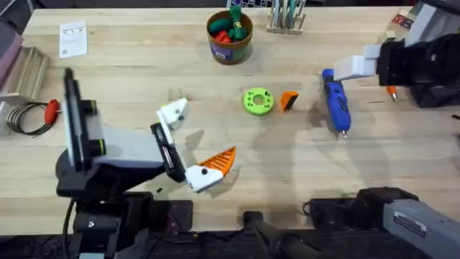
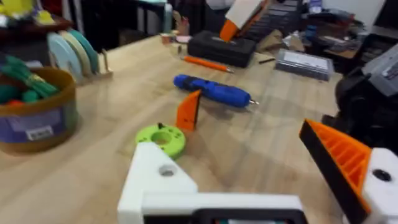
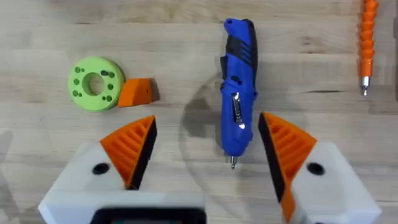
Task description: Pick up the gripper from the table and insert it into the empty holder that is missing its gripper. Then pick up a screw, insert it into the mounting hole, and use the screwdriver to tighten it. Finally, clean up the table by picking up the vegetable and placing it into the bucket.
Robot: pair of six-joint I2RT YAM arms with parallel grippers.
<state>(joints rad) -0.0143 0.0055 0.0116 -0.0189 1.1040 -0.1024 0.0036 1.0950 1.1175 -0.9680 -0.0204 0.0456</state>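
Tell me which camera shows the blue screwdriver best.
The right wrist view: the screwdriver lies full length between the open right gripper, metal tip visible. The overhead view shows it whole but small; the left wrist view shows it farther off, at a slant.

**Three views, one shared patch of tabletop**

The overhead camera looks down and forward from above the arm bases, taking in the whole tabletop (image 1: 302, 173). The left wrist camera sits low, looking nearly level across the wood. The right wrist camera looks straight down from close above. All three share the screwdriver (image 1: 336, 106) (image 2: 213, 91) (image 3: 238, 118) and the green disc (image 1: 258, 101) (image 2: 161, 139) (image 3: 94, 83).
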